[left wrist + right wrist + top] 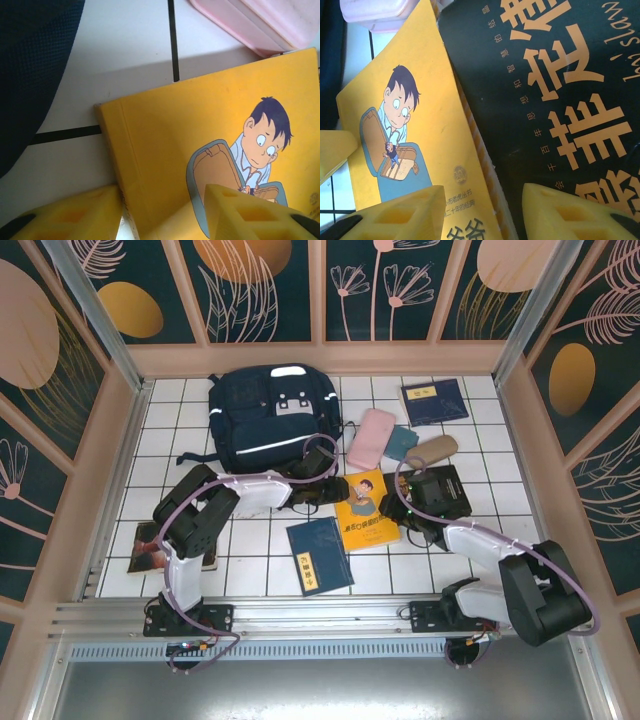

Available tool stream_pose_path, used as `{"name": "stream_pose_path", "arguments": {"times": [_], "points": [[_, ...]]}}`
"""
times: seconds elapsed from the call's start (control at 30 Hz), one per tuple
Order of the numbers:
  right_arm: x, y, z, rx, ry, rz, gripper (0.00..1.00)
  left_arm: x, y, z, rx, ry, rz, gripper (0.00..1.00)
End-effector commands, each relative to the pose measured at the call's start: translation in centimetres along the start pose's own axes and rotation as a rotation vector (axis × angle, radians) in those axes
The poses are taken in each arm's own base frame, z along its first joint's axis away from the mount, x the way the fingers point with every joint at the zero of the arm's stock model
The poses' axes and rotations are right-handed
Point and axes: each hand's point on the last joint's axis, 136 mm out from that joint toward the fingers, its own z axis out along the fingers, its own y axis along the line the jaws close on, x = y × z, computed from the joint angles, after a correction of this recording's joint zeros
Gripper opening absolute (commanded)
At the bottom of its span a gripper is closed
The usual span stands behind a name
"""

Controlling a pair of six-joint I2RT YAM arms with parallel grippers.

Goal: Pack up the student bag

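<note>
The student bag [268, 416], navy with a white stripe, lies flat at the back left of the tiled floor; its fabric fills the left edge [30, 75] of the left wrist view. In front of it lies a yellow cartoon book [366, 510]. My left gripper [333, 488] is at the book's spine side. It stands open [162, 200], one finger beside the spine [112, 145] and the other over the cover. My right gripper [393, 505] is open [484, 192] astride the book's page edge [480, 150], one finger over the yellow cover and one over a black book [555, 100].
A pink pouch [370, 437], a teal case [402, 443] and a tan case [432, 450] lie right of the bag. Navy books lie at the back right [433, 400] and front centre [319, 555]. Another book [148, 548] sits by the left arm. Walls enclose the floor.
</note>
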Motion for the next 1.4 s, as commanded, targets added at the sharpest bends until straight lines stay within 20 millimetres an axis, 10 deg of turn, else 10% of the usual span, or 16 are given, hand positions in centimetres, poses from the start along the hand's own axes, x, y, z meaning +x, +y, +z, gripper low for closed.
{"name": "stream_pose_path", "arguments": {"times": [0.0,0.3,0.53,0.8,1.07,1.37], "points": [[3.0,-1.5,0.8,0.054,0.119,-0.013,0.46,1.8,-0.4,2.2,0.065,0.078,-0.044,0.49],[2.3,-1.5,1.2,0.072,0.113,-0.023,0.47,0.2,-3.0,1.3,0.161,0.023,-0.020,0.50],[-0.3,-0.4,-0.5,0.074,0.008,-0.058,0.51,-1.6,1.2,-4.0,-0.101,-0.126,0.081,0.46],[-0.7,2.9,-2.1,0.018,-0.041,-0.163,0.52,4.1,8.1,-8.7,-0.289,-0.075,0.104,0.23],[5.2,8.2,-3.5,-0.148,0.082,-0.317,0.51,9.9,10.7,-11.7,-0.188,0.003,-0.055,0.34],[14.8,8.0,-3.1,-0.220,0.363,-0.384,0.47,12.4,10.3,-10.8,-0.079,0.071,-0.106,0.39]]}}
